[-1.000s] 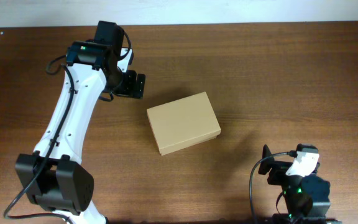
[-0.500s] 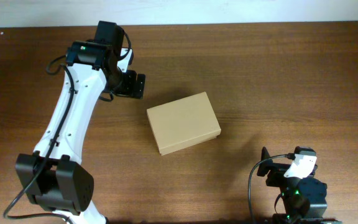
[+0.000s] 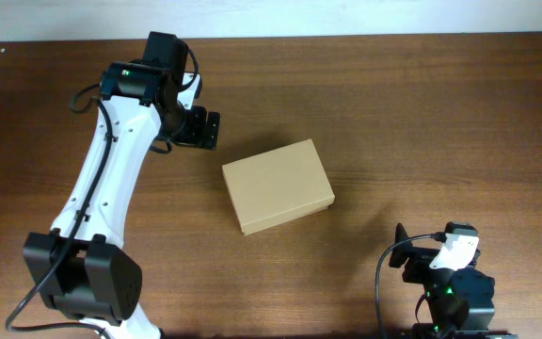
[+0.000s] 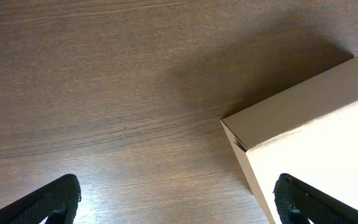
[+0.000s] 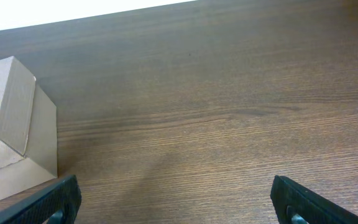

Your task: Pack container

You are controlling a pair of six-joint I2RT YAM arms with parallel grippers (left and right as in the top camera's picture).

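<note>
- The container lies flat near the middle of the brown worktop, turned a little askew; its lid flap is down, so the top looks like one smooth tan sheet, and I cannot see what is inside.
- The left hand hovers just beside the far left corner of the box, not touching it; its two fingers are spread wide and hold nothing.
- In the left wrist view that same corner of the box shows low on the right, with only bare wood between the dark fingertips; I think the hand sits there so it can reach the lid edge or push the box.
- The right hand is at the near right of the worktop, well apart from the box; its fingers are wide apart too and grip nothing.
- The right wrist view looks across the wood with the box off to the left; I think this arm is tucked back so it is out of the way.
- With the lid shut and no loose things to see, the packing may be done or not begun; I cannot tell which.
</note>
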